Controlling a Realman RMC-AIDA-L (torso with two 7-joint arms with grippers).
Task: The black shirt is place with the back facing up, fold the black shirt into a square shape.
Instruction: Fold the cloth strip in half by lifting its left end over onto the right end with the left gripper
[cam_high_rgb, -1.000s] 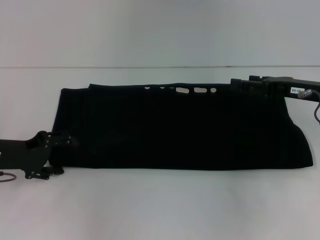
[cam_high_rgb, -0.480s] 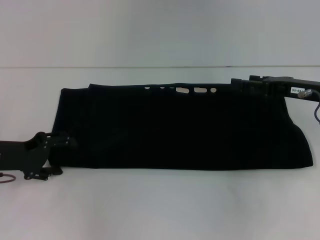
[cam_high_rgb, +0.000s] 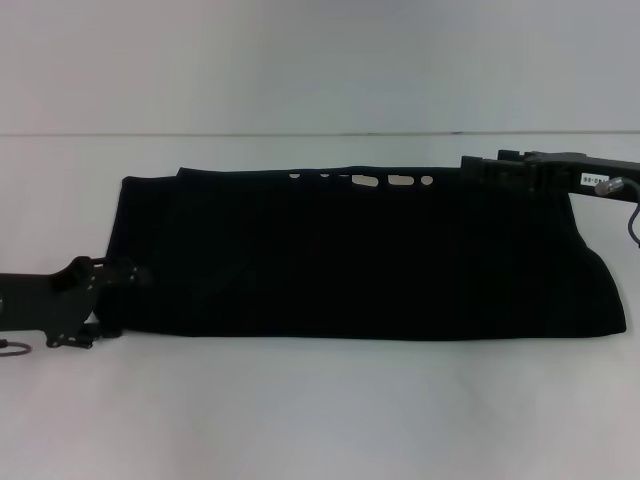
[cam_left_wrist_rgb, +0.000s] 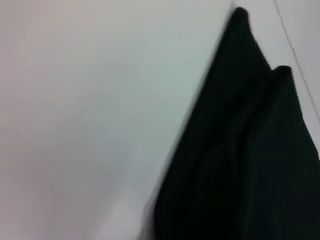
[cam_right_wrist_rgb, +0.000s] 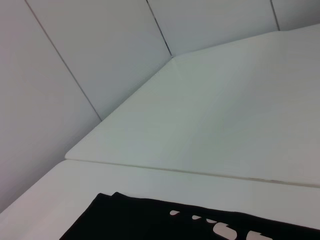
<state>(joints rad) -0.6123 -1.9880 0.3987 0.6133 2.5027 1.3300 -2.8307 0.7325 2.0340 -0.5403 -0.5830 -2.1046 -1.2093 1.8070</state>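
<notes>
Shirt: the large plain black soft cloth T-shirt (cam_high_rgb: 360, 255) lies flat on the white bench (cam_high_rgb: 320, 410), folded into a long band that runs from the robot's left to its right, with the near edge straight.
Shirt, far edge: a row of small pale openings (cam_high_rgb: 385, 180) shows along the far hem, where the bench is seen through the cloth; the same row appears in the right wrist view (cam_right_wrist_rgb: 225, 227).
Shirt, left end: two rounded corners of layered cloth (cam_left_wrist_rgb: 240, 14) stand one beside the other in the left wrist view, with soft folds running down from them.
Shirt, right end: the near right corner bulges outward in a curve toward the bench edge.
Left end effector (cam_high_rgb: 125, 277): black, low at the shirt's near left corner, overlapping the cloth edge; its fingers are apart, not clamped on the cloth.
Right end effector (cam_high_rgb: 475, 170): black, at the shirt's far right corner, raised above the hem; its finger state cannot be told against the black fabric.
Bench: plain white, with a thin seam line (cam_right_wrist_rgb: 190, 171) running behind the shirt.
Wall: pale panels (cam_right_wrist_rgb: 90, 55) rise behind the bench.
</notes>
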